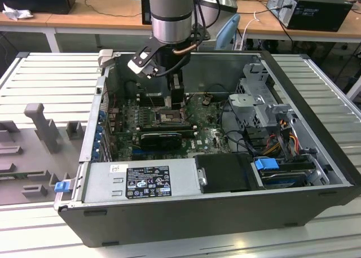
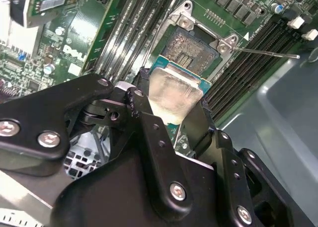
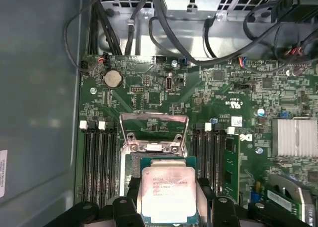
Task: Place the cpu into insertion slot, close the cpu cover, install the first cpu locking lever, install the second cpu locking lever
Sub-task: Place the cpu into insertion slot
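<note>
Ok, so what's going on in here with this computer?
A robot arm is reaching into an open computer case. Its gripper is shut on the cpu, gripping it by two opposite edges right over the insertion slot. The cpu cover stands swung open beside the slot. The cpu does not look seated yet.

From my end the exterior view is evenly bright under overhead room light, though the motherboard [image 1: 208,136] sits in shade beneath the arm [image 1: 169,15], inside the computer case [image 1: 225,213]. In the second wrist view the cpu [image 2: 171,95] glares almost white; in the first wrist view its top carries a softer pinkish sheen, and the case wall [image 3: 39,113] stays dim grey
</note>
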Tool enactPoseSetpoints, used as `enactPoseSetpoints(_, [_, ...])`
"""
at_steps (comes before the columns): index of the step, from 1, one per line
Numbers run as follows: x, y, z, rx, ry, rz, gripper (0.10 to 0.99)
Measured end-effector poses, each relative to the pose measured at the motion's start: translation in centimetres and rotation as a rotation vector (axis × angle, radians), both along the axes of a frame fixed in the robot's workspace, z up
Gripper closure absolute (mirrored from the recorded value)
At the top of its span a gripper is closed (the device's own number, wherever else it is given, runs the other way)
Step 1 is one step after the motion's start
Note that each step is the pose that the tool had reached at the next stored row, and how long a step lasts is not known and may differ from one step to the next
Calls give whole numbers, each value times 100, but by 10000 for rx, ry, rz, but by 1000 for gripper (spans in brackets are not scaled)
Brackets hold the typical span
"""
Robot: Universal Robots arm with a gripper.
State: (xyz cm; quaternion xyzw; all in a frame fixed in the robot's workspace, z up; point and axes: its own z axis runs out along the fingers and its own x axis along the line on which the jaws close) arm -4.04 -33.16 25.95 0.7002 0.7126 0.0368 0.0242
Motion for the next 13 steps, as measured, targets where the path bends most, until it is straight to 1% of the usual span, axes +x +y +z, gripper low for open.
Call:
enactPoseSetpoints(3, [-11, 0, -82, 0, 0, 1, 561])
enactPoseSetpoints(8, [-19, 0, -127, -1, 1, 1, 561])
enactPoseSetpoints(13, [-19, 1, -139, 1, 2, 1, 561])
